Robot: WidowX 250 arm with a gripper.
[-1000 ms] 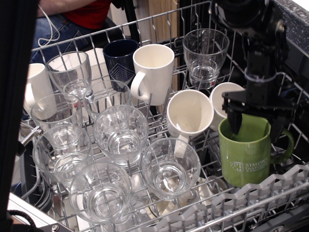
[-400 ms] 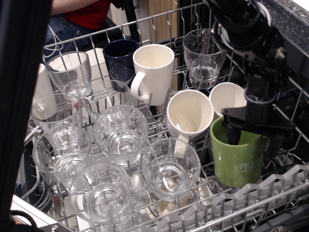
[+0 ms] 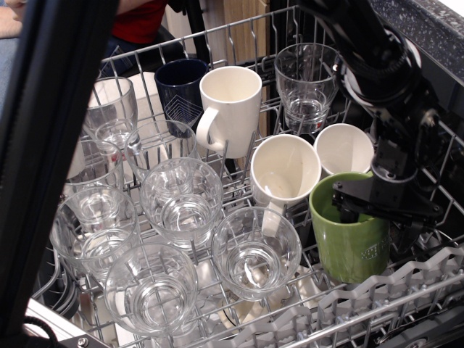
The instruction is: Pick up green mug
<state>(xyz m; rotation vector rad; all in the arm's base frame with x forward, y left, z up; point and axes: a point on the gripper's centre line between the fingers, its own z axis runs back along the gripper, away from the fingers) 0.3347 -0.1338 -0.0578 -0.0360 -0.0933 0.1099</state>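
The green mug (image 3: 346, 239) stands upright at the front right of the dishwasher rack (image 3: 217, 43). Its white logo shows only at its right edge and its handle is hidden. My black gripper (image 3: 377, 217) comes down from above onto the mug's right side. One finger (image 3: 346, 210) reaches inside the mug. The other finger (image 3: 406, 235) is outside, against its right wall. The jaws appear clamped on that wall. The mug's base still rests in the rack.
Two cream mugs (image 3: 284, 174) (image 3: 342, 148) stand just behind and left of the green mug. A third cream mug (image 3: 230, 109) and a navy mug (image 3: 180, 87) stand further back. Several clear glasses (image 3: 255, 250) fill the left and front. A grey tine strip (image 3: 406, 286) runs along the front right.
The green mug has shifted left and turned, so its logo moved to the right edge and its handle went out of sight. My gripper moved lower and slightly left with it.
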